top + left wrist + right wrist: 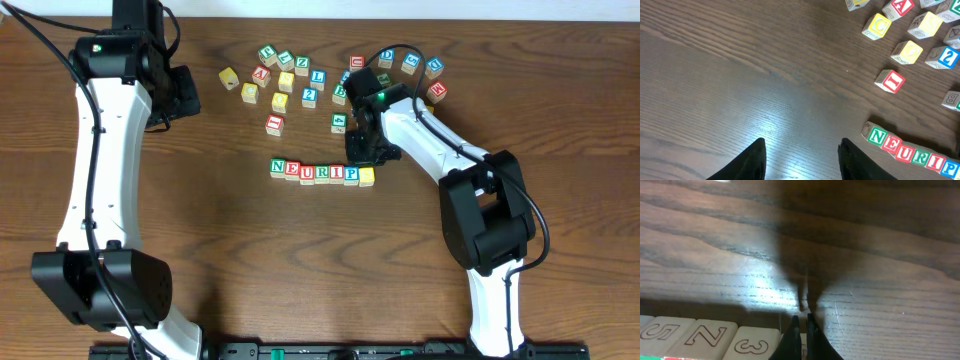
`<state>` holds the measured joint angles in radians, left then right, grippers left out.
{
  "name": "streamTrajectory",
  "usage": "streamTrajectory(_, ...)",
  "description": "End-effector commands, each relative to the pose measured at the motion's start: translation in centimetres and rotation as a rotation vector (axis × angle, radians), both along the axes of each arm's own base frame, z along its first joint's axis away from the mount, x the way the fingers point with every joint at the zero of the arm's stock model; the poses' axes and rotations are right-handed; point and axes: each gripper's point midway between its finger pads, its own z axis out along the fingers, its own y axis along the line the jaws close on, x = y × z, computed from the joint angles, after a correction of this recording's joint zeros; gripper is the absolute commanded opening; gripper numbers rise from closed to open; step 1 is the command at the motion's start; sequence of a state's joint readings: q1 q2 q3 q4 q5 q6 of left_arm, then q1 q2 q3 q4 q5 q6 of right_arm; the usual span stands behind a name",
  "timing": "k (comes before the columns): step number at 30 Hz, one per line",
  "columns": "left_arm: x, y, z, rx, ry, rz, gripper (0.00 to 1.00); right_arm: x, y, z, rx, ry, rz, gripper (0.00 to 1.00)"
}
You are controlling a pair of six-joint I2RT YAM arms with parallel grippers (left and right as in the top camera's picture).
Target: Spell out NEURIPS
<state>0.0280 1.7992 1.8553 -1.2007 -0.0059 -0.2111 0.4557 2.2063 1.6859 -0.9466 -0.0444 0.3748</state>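
Overhead: NEURIPS [320,172] cubes, one touching row mid-table, last face yellow; right gripper [801,324] near the yellow end, fingers together, empty; left gripper [802,147] well apart, fingers spread

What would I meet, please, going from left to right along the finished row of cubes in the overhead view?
N cube → E cube → U cube → R cube → I cube → P cube → yellow cube

Tail of the NEURIPS row [910,152] beyond P, outside left wrist view's edge.
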Motion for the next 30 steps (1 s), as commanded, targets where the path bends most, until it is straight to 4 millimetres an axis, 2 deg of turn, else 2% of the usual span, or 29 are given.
streamTrajectory(1, -0.1, 0.2, -0.5, 0.004, 0.016, -0.004, 0.46, 0.1, 0.0, -0.3, -0.007, -0.006, -0.013, 0.01)
streamTrajectory(3, -0.1, 0.2, -0.5, 0.004, 0.016, -0.004, 0.46, 0.6, -0.1, 0.0, -0.001, -0.019, -0.018, 0.01)
streamTrajectory(7, -0.1, 0.2, -0.5, 0.005, 0.015, -0.007, 0.46, 3.2, -0.1, 2.7, 0.029, -0.086, -0.014, 0.01)
streamTrajectory(11, 0.2, 0.0, -0.4, 0.009, 0.008, -0.042, 0.46, 4.9, 1.1, 4.9, 0.077, -0.147, 0.013, 0.03)
streamTrajectory(13, 0.4, -0.8, -0.4, -0.023, 0.0, -0.098, 0.46, 5.3, 1.6, 5.4, 0.098, -0.163, 0.016, 0.05)
streamTrajectory(14, 0.7, -2.0, -0.4, -0.078, -0.012, -0.144, 0.46, 5.4, 2.0, 5.5, 0.12, -0.165, 0.011, 0.06)
streamTrajectory(18, 1.2, -3.7, -1.0, -0.124, -0.009, -0.184, 0.46, 5.5, 1.7, 5.5, 0.128, -0.157, -0.016, 0.06)
streamTrajectory(21, 1.5, -5.1, -2.2, -0.128, 0.018, -0.216, 0.45, 5.4, 1.3, 5.4, 0.123, -0.148, -0.024, 0.05)
streamTrajectory(26, 1.7, -8.5, -5.5, -0.134, 0.1, -0.285, 0.45, 5.1, 0.2, 5.2, 0.11, -0.122, -0.041, 0.05)
streamTrajectory(28, 1.8, -10.4, -7.2, -0.136, 0.14, -0.322, 0.44, 5.0, -0.2, 5.1, 0.105, -0.113, -0.048, 0.06)
streamTrajectory(30, 1.7, -11.7, -8.5, -0.134, 0.167, -0.349, 0.4, 4.9, -0.3, 5.1, 0.102, -0.107, -0.05, 0.06)
